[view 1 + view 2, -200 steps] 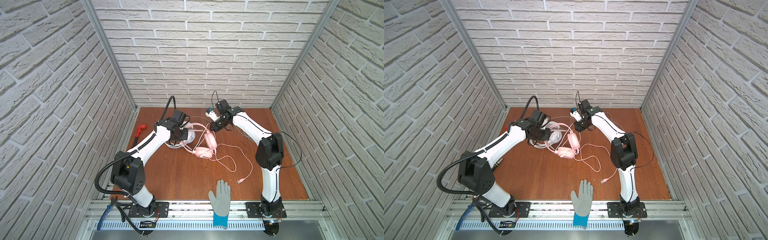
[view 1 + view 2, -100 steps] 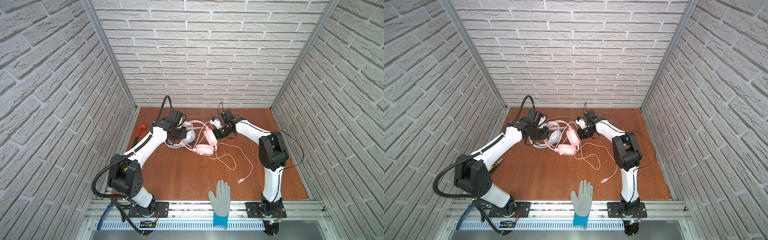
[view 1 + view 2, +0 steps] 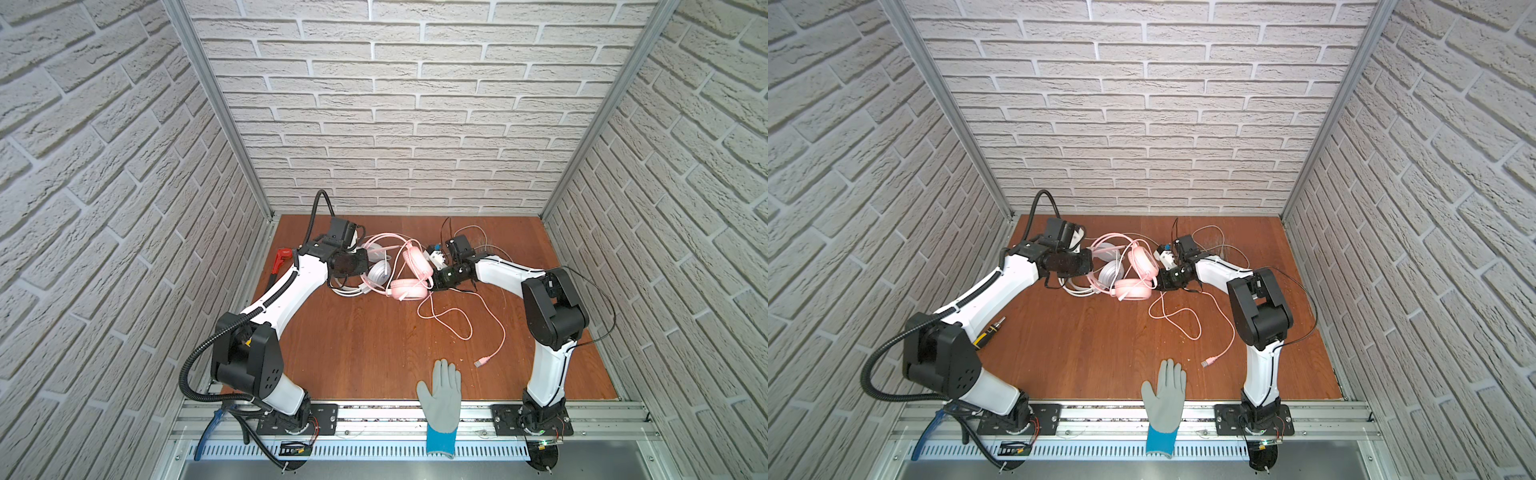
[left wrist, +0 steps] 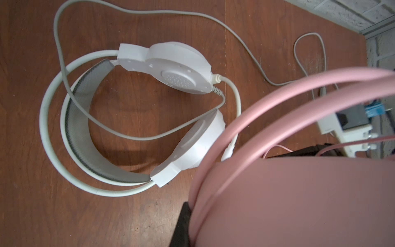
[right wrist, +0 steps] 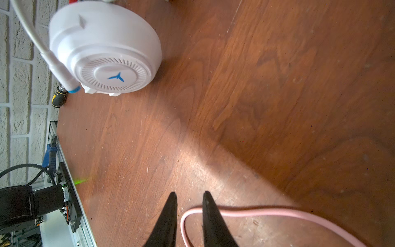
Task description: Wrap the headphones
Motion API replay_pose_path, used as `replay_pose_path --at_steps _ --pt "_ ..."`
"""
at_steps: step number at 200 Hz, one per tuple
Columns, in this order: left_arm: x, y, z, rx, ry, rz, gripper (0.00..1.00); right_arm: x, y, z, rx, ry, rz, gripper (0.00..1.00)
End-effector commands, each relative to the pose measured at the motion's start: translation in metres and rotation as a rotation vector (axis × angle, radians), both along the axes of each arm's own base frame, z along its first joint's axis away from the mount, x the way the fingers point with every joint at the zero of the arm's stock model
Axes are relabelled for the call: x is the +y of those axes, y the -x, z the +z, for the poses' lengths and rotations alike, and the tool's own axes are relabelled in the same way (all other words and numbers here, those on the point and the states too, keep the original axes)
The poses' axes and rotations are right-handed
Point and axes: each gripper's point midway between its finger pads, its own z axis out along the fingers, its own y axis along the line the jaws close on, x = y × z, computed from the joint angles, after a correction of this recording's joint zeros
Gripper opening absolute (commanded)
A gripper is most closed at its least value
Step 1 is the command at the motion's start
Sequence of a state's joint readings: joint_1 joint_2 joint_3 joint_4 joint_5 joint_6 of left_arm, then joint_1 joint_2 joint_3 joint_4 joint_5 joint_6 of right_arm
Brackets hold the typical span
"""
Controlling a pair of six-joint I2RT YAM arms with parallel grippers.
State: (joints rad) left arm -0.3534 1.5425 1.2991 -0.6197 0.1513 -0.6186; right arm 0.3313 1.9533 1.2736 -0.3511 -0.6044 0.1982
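Note:
The pink headphones lie at the back middle of the table in both top views, the second earcup nearer the front. The pink cable snakes forward to a USB plug. The white headphones lie flat just left of them, cable looped over the band. My left gripper is shut on the pink headphones; the pink band and cup fill the left wrist view against one black finger. My right gripper is low over the table, jaws slightly apart, a bend of pink cable between them.
A grey glove lies at the front edge. A red tool sits by the left wall and a screwdriver under the left arm. A small white box and thin cables are behind the right gripper.
My right gripper has come down from the back toward the pink earcups and the cable, its jaws a little wider. The pink headphones have shifted and the left gripper has edged backward.

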Motion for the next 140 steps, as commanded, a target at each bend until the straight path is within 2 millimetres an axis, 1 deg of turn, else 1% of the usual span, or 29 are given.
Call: replay_pose_path --at_steps 1,53,97,140 --pt "-0.009 -0.013 0.036 -0.107 0.132 0.018 0.00 0.008 0.000 0.017 -0.049 -0.060 -0.004 0.24" --pt "-0.003 -0.018 0.038 -0.109 0.156 0.071 0.00 0.011 0.016 0.009 -0.028 -0.067 0.009 0.24" --pt "-0.004 -0.022 0.045 -0.131 0.190 0.086 0.00 0.010 0.032 -0.004 0.008 -0.052 0.014 0.24" --pt "-0.006 -0.028 0.052 -0.154 0.208 0.087 0.00 0.010 0.043 -0.011 0.031 -0.044 0.023 0.24"
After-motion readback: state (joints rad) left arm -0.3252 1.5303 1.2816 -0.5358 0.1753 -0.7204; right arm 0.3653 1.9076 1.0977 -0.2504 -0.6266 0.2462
